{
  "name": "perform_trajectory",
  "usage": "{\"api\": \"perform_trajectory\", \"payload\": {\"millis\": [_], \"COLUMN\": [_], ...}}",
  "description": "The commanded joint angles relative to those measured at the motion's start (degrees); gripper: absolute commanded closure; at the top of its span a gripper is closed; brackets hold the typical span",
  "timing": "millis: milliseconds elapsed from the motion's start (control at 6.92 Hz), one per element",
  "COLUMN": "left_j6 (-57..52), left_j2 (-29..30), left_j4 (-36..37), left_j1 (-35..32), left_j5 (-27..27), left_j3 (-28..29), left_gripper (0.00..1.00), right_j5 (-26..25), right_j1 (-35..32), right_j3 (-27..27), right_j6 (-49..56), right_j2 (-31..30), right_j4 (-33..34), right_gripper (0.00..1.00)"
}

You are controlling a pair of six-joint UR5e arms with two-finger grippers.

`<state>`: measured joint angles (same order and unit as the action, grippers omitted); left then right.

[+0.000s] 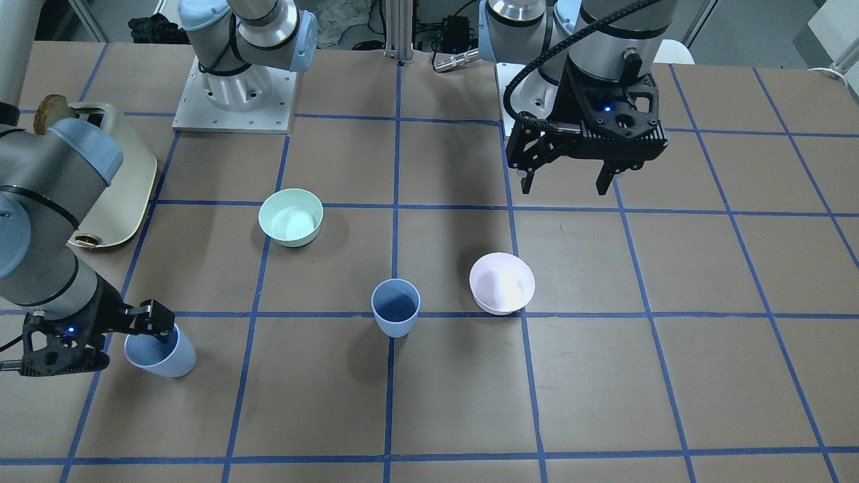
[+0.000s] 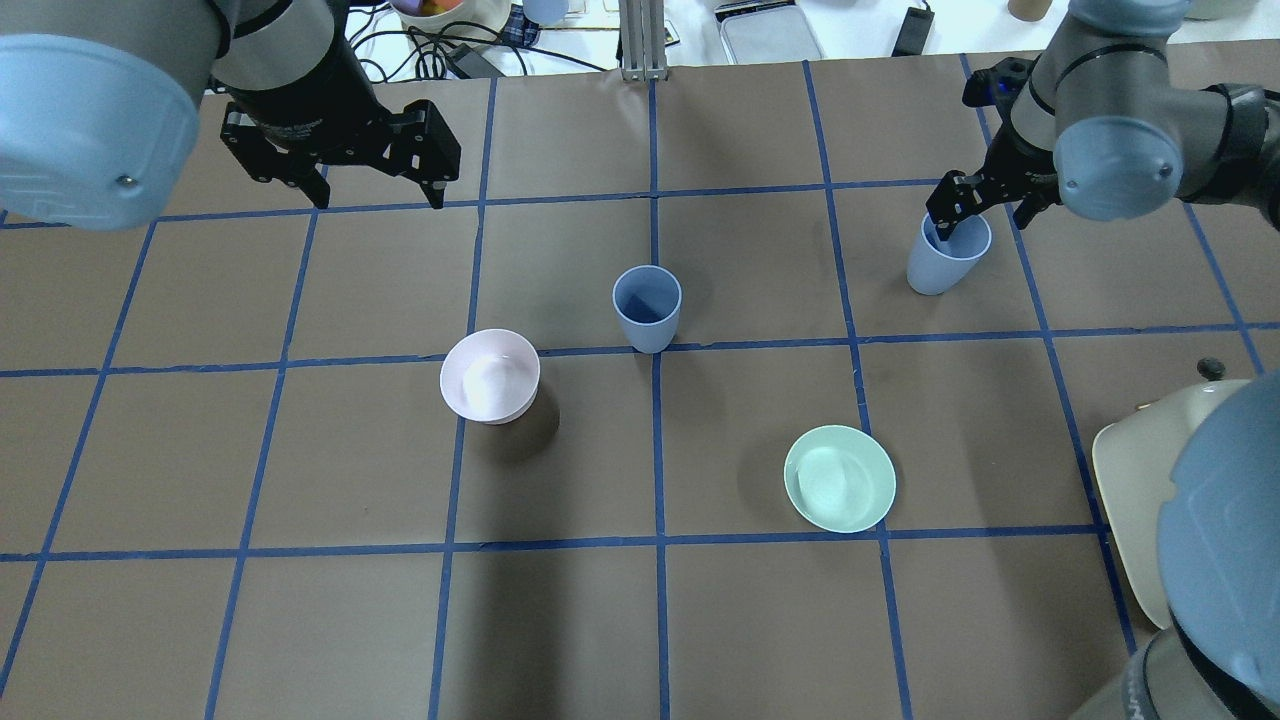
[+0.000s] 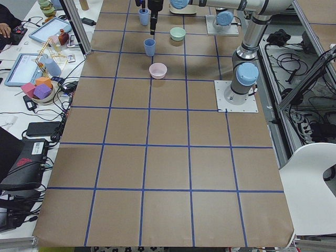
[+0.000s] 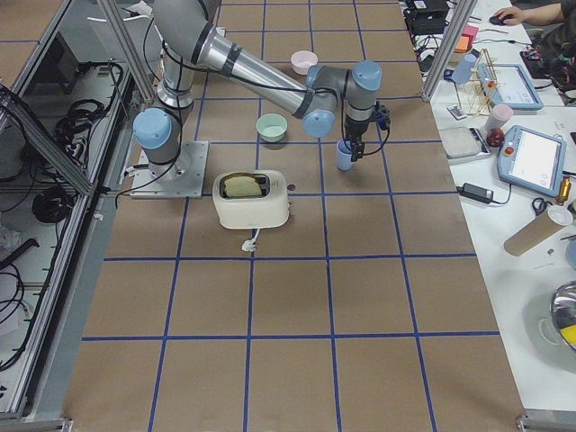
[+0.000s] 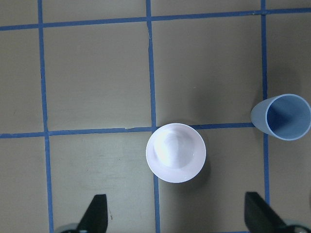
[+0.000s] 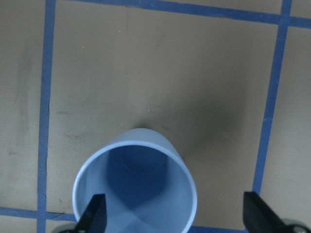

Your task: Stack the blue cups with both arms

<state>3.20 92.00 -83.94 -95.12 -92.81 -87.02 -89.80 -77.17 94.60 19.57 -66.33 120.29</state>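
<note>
Right tool (image 6: 176,214) spread wide, one finger dipped inside a blue cup (image 2: 940,266), clamping nothing, well apart from the pink bowl (image 2: 489,376). Left tool (image 1: 564,187) wide open, empty, high over that bowl. Second blue cup (image 2: 647,311) upright on the bench (image 2: 300,450), just beside it.

Brown paper is covering the table (image 2: 250,450), and blue tape lines (image 2: 657,450) are dividing it into squares; a pale pink bowl (image 2: 489,375) is sitting upright over a crossing of those lines; a mint-green bowl (image 2: 839,478) is standing well apart from it, overlapping one line; a cream toaster (image 4: 252,200) is resting near the table's edge, a slice of bread (image 4: 245,185) is sticking up from its slot, and its cord (image 4: 247,241) is trailing on the paper; a white chair (image 3: 310,178) is standing beside the table.
</note>
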Motion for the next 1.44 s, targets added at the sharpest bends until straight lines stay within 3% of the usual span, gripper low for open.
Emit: {"api": "perform_trajectory", "payload": {"millis": [0, 144, 289, 722, 867, 1300], "left_j6": [-0.21, -0.21, -0.21, -0.21, -0.21, -0.21], "left_j2": [-0.07, -0.16, -0.16, -0.16, -0.16, -0.16], "left_j4": [0.0, 0.0, -0.09, 0.0, 0.0, 0.0], "left_j1": [0.02, 0.02, 0.02, 0.02, 0.02, 0.02], "left_j5": [-0.09, -0.18, -0.27, -0.27, -0.27, -0.35], "left_j3": [-0.08, -0.08, -0.08, 0.1, 0.1, 0.1], "left_gripper": [0.0, 0.0, 0.0, 0.0, 0.0, 0.0], "right_j5": [0.15, -0.11, -0.12, 1.19, 5.03, 5.77], "right_j1": [0.0, 0.0, 0.0, -0.35, -1.14, -15.07], "right_j3": [0.85, 1.03, 1.11, -0.55, -0.99, -9.84], "right_j6": [0.29, 0.21, -0.14, -5.11, -9.5, -31.17], "right_j2": [0.24, 0.24, 0.15, -3.17, -5.19, -6.09], "right_j4": [1.87, 1.7, 1.35, 0.56, -2.4, -13.56], "right_gripper": [0.62, 0.85, 1.0, 1.0, 1.0, 1.0]}}
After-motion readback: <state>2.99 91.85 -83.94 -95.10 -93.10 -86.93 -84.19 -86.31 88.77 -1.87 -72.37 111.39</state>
